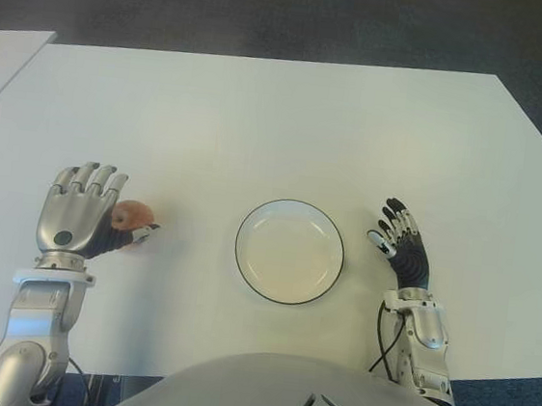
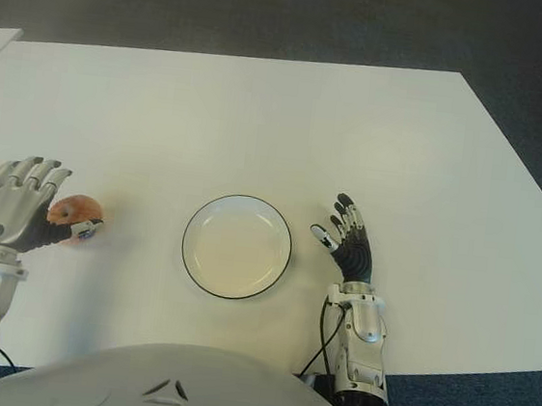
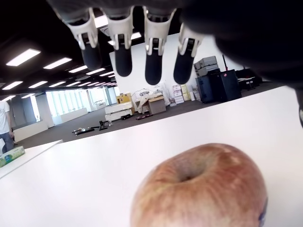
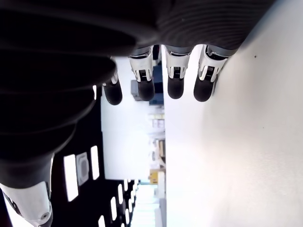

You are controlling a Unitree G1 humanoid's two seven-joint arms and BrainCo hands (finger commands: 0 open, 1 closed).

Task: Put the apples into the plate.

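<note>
One reddish apple (image 1: 132,216) sits on the white table (image 1: 280,117), left of the plate. My left hand (image 1: 106,207) is cupped beside it, palm toward the apple and thumb under its near side. In the left wrist view the apple (image 3: 199,189) lies below straight fingers (image 3: 123,61) that do not touch it, so the hand is open. The white plate (image 1: 294,204) with a dark rim holds nothing and lies in front of me at the centre. My right hand (image 1: 398,238) shows just right of the plate, its fingers (image 4: 175,87) spread and holding nothing.
A second white table (image 1: 5,54) juts in at the far left. Dark carpet (image 1: 272,9) lies beyond the table's far edge and along its right side. The table's near edge runs just in front of my torso (image 1: 327,403).
</note>
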